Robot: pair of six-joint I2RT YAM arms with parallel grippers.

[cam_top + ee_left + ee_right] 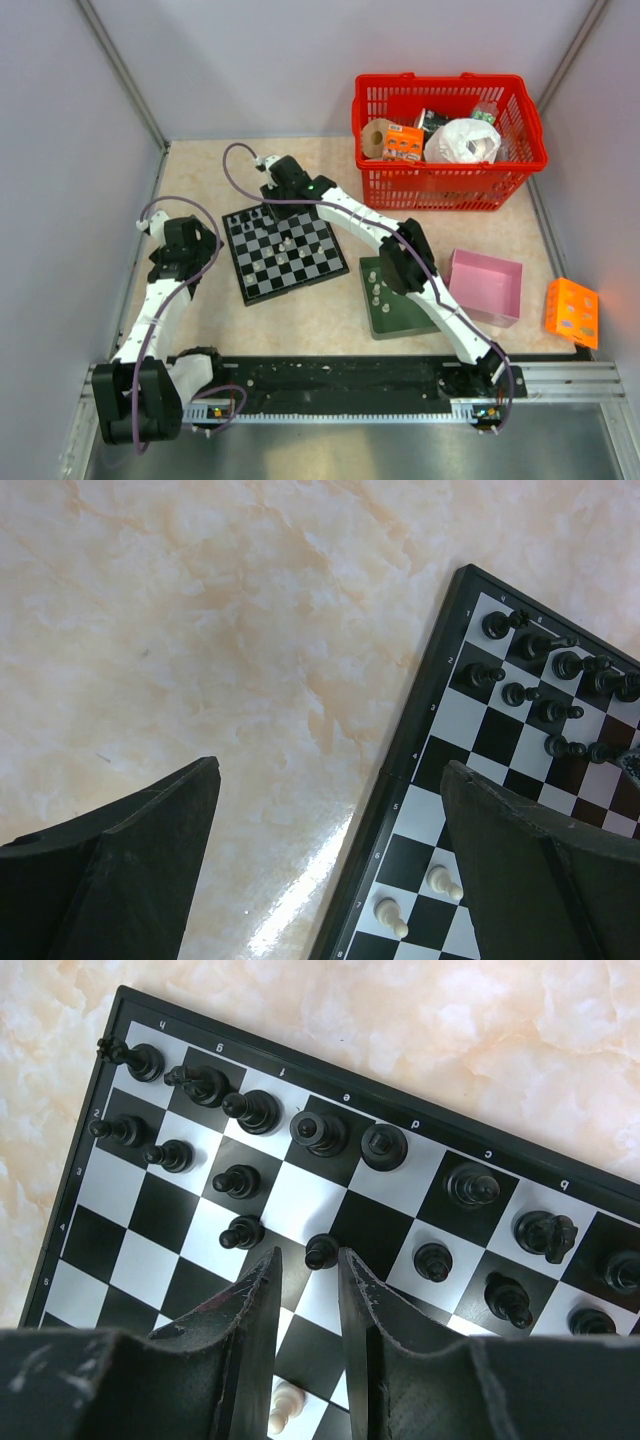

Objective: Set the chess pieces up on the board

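The checkered board [250, 288] lies left of the table's middle. Black chess pieces [250, 1110] fill its farthest row and part of the next. My right gripper [305, 1252] hovers low over the board, its fingers narrowly open. A black pawn [322, 1251] stands on the board at the tips, close against the right finger [360, 1290] and apart from the left one. A whitish piece [285, 1405] shows below, between the fingers. My left gripper [330, 763] is wide open and holds nothing, over bare table beside the board's left border [400, 770]. Two whitish pawns [445, 882] stand near its right finger.
A dark green tray [400, 318] holding whitish pieces [375, 290] sits right of the board. A pink box [485, 285] and an orange box [571, 312] lie further right. A red basket [450, 125] of goods stands at the back right.
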